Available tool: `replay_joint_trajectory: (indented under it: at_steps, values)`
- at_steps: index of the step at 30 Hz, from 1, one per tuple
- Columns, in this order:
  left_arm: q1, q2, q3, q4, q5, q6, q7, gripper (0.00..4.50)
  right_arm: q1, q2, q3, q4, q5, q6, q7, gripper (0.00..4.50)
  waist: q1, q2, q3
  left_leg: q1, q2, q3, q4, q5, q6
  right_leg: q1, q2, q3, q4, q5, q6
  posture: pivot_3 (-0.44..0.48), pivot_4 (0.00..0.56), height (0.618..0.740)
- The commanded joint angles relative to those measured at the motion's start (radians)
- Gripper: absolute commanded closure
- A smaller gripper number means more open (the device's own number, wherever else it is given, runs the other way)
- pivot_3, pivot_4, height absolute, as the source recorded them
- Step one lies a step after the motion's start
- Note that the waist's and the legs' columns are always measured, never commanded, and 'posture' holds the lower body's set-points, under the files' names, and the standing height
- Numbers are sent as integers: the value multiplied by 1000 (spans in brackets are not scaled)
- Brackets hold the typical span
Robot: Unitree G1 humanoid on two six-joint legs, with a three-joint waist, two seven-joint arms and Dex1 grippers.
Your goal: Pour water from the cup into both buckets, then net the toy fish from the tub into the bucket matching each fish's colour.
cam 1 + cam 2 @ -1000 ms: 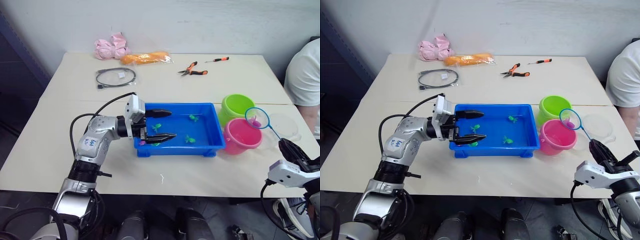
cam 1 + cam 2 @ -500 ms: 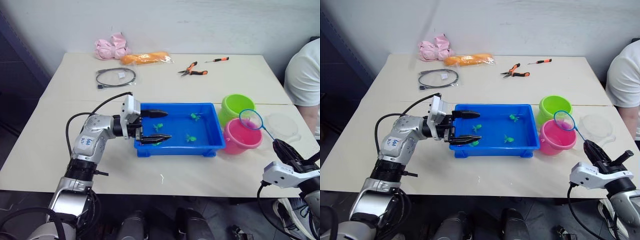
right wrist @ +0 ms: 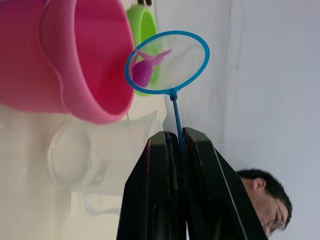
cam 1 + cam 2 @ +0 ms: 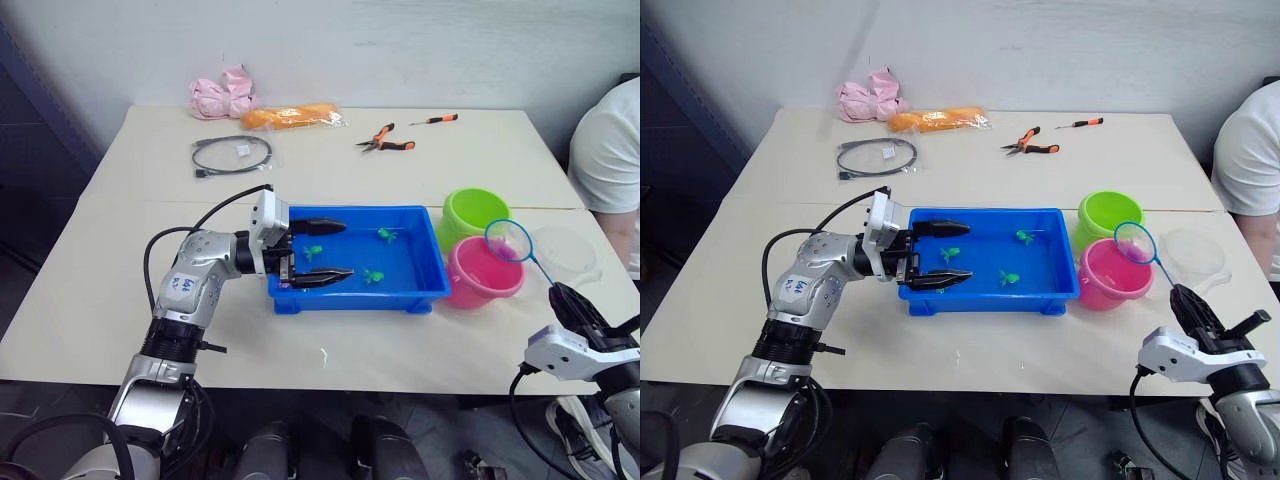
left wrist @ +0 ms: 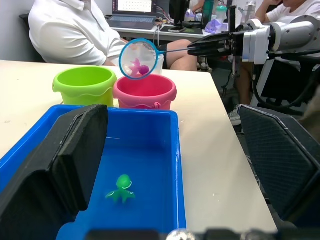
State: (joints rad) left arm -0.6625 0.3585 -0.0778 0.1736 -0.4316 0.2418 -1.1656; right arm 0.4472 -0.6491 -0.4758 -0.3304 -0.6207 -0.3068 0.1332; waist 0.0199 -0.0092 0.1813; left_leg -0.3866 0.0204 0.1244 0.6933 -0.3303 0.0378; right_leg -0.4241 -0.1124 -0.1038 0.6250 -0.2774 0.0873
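Since half a second ago the net has drifted slightly toward 3 o'clock above the pink bucket, and the left gripper has edged farther in over the tub; the green fish in the tub have drifted slightly too.

Nearest, at 4 o'clock, the right gripper is clamped on the net's thin handle, fingers tight together around it. The hoop hangs over the far right rim of the pink bucket, and the right wrist view shows a pink fish lying in the mesh.

At centre, the left gripper is spread wide over the left end of the tub, holding nothing; one finger lies along the far wall, the other along the near wall. Green fish float apart in the tub's water: one between the fingers, one at mid-tub, one by the far wall.

Just right of the tub stand the pink bucket and, behind it and touching it, the green bucket. The cup stands at 3 o'clock of the buckets, partly behind the hoop. A person in a white shirt sits at the table's right edge.

Farther back, at 11 o'clock: a coiled black cable. At 12 o'clock: orange-handled pliers and a small screwdriver. Along the far edge lie an orange packet and a pink bundle.
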Motion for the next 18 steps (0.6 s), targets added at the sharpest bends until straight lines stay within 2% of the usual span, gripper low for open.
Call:
replay_joint_trajectory:
  at_steps: [1,3,6,10,17,18]
  values:
    - [-22,-6,5,-22,-8,-4,4,58,-3,4,-58,-31,11,10,-29,4500,0,0,0,0,0,0,0,0,0,0,0,0,0,0,0,0,150,740]
    - [-20,-7,3,-23,-8,0,5,58,19,-16,-42,-40,27,-37,-9,4500,0,0,0,0,0,0,0,0,0,0,0,0,0,0,0,0,150,740]
    - [-19,-3,0,-20,-3,-6,-1,58,8,-4,-93,-24,33,7,-31,4500,0,0,0,0,0,0,0,0,0,0,0,0,0,0,0,0,150,740]
    - [-22,-6,2,-19,-4,-3,6,58,26,-24,-50,-32,12,-62,-20,4500,-1,0,0,0,0,0,0,0,0,0,0,0,0,0,0,0,150,740]
    - [-22,-5,4,-19,-4,-4,9,58,21,8,-94,-22,22,-43,-46,4500,1,0,0,0,0,0,0,0,0,0,0,0,0,0,0,0,150,740]
    - [-20,-6,6,-21,-8,1,13,58,36,-18,-62,-28,-5,-101,-44,4500,0,0,0,0,0,0,0,0,0,0,0,0,0,0,0,0,150,740]
